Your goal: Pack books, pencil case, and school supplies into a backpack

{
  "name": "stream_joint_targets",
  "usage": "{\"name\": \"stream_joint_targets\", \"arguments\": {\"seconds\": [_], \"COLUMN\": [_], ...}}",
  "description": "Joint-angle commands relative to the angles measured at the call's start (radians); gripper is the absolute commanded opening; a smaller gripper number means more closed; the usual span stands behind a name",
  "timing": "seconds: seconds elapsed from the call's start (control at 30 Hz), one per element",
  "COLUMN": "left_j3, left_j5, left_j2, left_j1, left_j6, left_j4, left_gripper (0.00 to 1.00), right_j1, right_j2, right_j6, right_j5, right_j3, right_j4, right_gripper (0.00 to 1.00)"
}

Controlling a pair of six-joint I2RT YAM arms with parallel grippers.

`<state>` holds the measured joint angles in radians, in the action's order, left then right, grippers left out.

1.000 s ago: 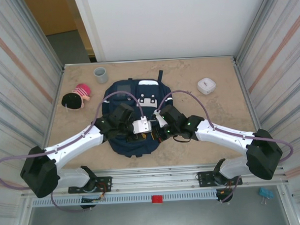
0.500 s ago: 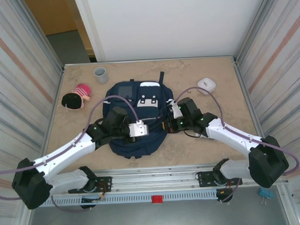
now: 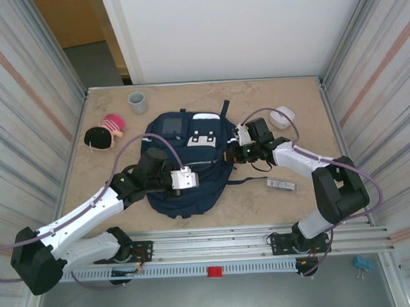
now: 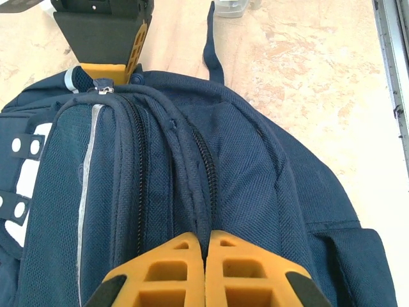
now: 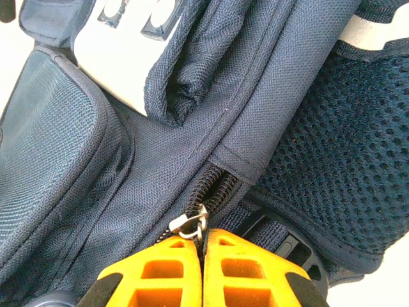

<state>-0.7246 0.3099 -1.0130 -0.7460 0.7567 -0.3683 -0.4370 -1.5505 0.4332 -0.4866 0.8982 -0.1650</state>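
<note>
Left tool (image 4: 206, 238) has clenched since a second ago and pinches the backpack (image 3: 193, 194) by the ridge beside its zip. Right tool (image 5: 203, 238), clenched on the zip pull (image 5: 190, 222), has swung to the bag's right edge. The backpack lies flat mid-counter (image 3: 311, 102). A flat pack (image 3: 281, 184) lies to its right, with a cup (image 3: 137, 100) and a white box (image 3: 282, 116) beyond.

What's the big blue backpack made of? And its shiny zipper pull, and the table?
The backpack looks like woven nylon or polyester: fine matte weave, with open mesh on one panel. The zipper pull looks like metal: silvery, with a bright glint. The table looks like stone or stone-print laminate, beige and mottled; I can't tell which.
</note>
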Motion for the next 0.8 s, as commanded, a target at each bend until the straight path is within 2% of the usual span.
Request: {"name": "stream_joint_targets", "arguments": {"seconds": [0.0,0.23,0.6,0.77], "left_j3": [0.004,0.005,0.036,0.04], "left_j5": [0.078,0.105,0.074,0.105], "left_j2": [0.047,0.081,0.129,0.173], "left_j1": [-0.007,-0.01,-0.009,-0.006], "left_j6": [-0.015,-0.014,-0.046,-0.024], "left_j4": [-0.057,-0.065,-0.038,-0.065], "left_gripper": [0.0,0.0,0.0,0.0], "right_j1": [0.071,0.169,0.131,0.175], "right_j2": [-0.029,-0.127,-0.118,-0.138], "right_j6": [-0.006,0.02,-0.088,-0.092], "right_j5": [0.181,0.183,0.154,0.167], "right_j3": [0.051,0.134,0.185,0.21], "right_j4": [0.034,-0.001,-0.019,-0.058], "right_gripper": [0.0,0.0,0.0,0.0]}}
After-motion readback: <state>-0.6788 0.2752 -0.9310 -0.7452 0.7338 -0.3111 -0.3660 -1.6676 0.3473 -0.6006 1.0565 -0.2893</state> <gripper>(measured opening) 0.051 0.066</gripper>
